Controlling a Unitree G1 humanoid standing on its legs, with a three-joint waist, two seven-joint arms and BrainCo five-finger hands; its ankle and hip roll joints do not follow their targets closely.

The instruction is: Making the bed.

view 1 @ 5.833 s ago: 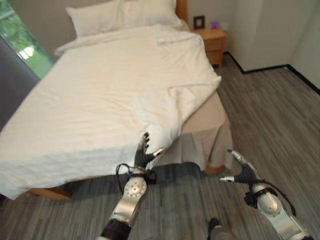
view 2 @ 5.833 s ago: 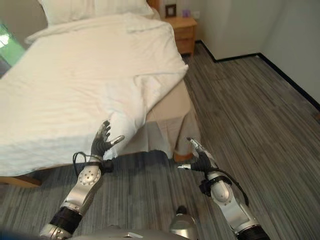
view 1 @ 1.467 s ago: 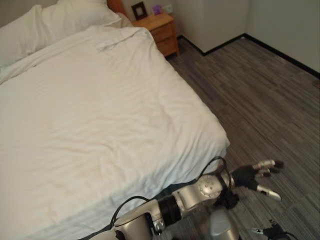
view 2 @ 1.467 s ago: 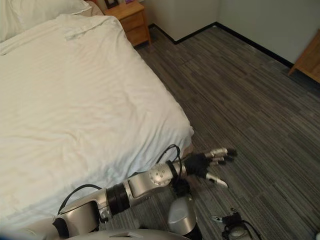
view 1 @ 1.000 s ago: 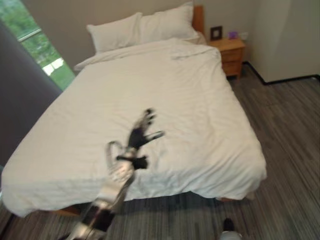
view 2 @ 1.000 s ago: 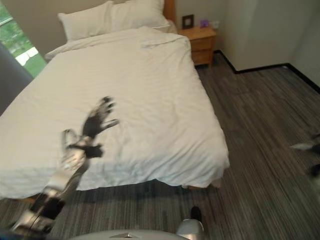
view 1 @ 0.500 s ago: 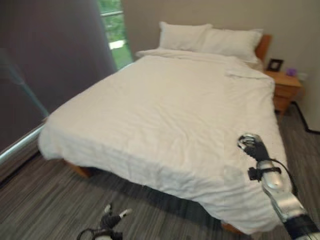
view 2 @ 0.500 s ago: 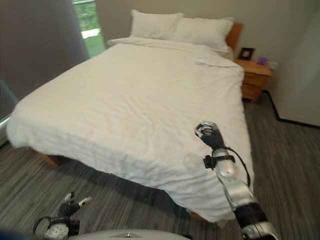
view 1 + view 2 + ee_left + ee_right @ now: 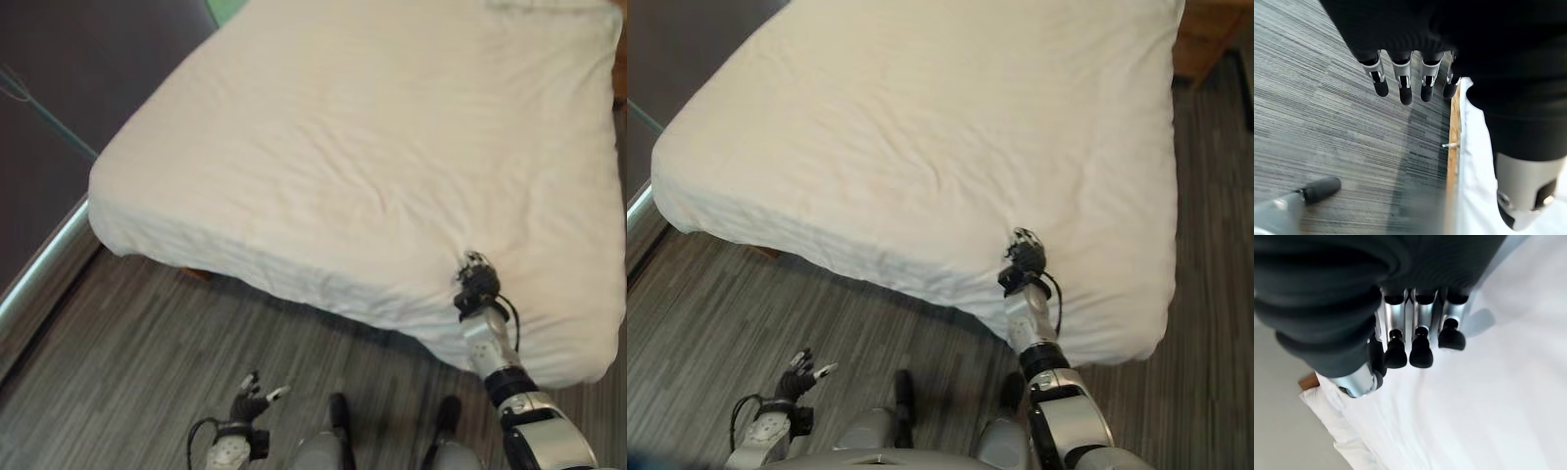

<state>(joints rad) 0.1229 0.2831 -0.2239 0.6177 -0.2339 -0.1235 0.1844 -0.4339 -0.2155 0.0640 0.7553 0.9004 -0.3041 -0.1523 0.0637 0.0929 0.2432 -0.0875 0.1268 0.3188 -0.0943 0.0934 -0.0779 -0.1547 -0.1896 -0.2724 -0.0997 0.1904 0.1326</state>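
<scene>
The white duvet [image 9: 392,147] runs lengthwise away from the foot edge, right robot hand [image 9: 475,279] curled atop it, left robot hand [image 9: 250,397] open.

From the head, our two eye views look steeply down at the foot edge of the bed [image 9: 392,147] and the floor [image 9: 127,372] before it, a small step apart, sharing both. Our left wrist view looks along the left hand [image 9: 1400,85] down at the floor, close. Our right wrist view looks past the right hand [image 9: 1420,350] at the white cover [image 9: 1488,406], very near.
</scene>
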